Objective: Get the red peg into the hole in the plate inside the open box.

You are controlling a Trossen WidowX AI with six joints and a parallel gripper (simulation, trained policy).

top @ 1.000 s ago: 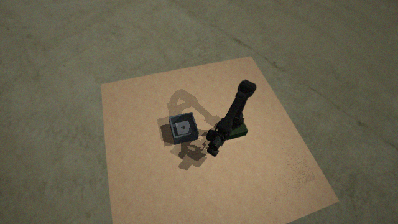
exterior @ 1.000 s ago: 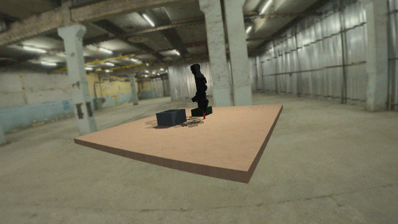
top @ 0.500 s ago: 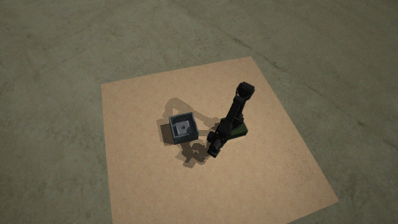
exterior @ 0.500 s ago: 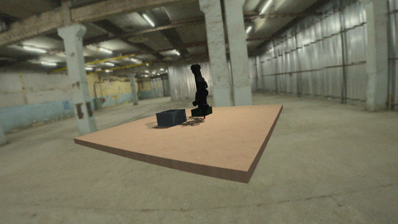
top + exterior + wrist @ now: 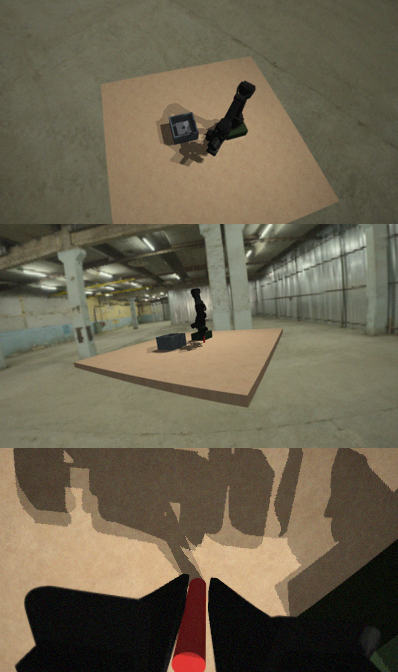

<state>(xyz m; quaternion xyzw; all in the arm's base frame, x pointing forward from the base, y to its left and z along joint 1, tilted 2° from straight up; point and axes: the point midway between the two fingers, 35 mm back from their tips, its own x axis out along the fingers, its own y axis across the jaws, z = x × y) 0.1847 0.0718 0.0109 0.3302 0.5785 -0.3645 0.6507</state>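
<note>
The red peg stands roughly upright on the table, its bright top end nearest the wrist camera. It is hidden behind the arm in the top view. My gripper points down and is shut on the peg, one black finger on each side; a thin light line shows beside the peg in the wrist view. The open blue-grey box stands to the left of the gripper. In it lies the grey plate with a dark hole; no peg is in the hole.
The arm's green base is close beside the gripper and shows at the right edge of the wrist view. The box walls rise around the plate. Arm shadows fall on the tan table top.
</note>
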